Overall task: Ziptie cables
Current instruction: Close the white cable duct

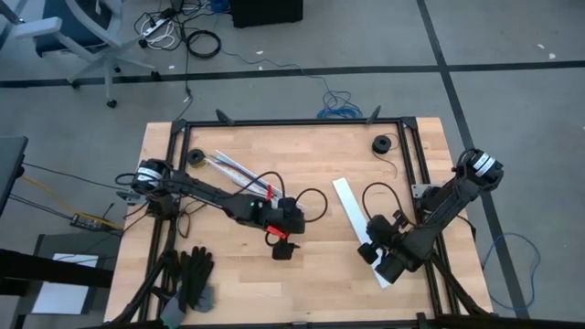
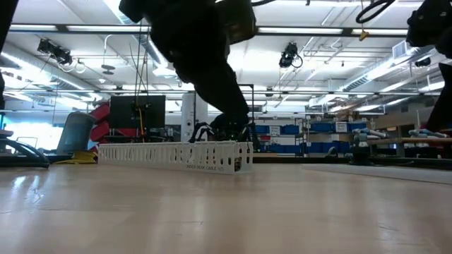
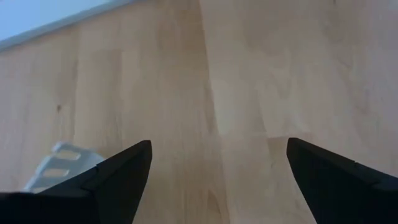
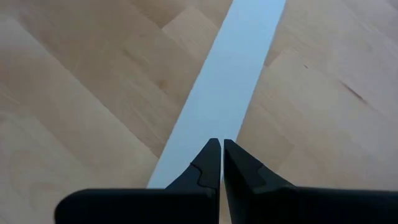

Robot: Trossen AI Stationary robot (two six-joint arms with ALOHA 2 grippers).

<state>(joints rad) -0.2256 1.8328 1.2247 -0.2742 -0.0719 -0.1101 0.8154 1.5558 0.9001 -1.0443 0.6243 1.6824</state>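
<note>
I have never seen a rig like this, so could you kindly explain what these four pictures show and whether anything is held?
Two dark robot arms work at a wooden table. One picture looks down from above, one looks level across the tabletop, and two come from cameras on the wrists. The left tool is open above bare wood, holding nothing. The right tool is shut, empty, above a long white channel. The cables lie near the far left, black gloves at the near left, and two small dark spools along the far edge.

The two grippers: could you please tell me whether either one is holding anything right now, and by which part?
Nothing is held. The left gripper is open over bare table; the right gripper is shut with nothing between its fingers, over the white channel.
</note>
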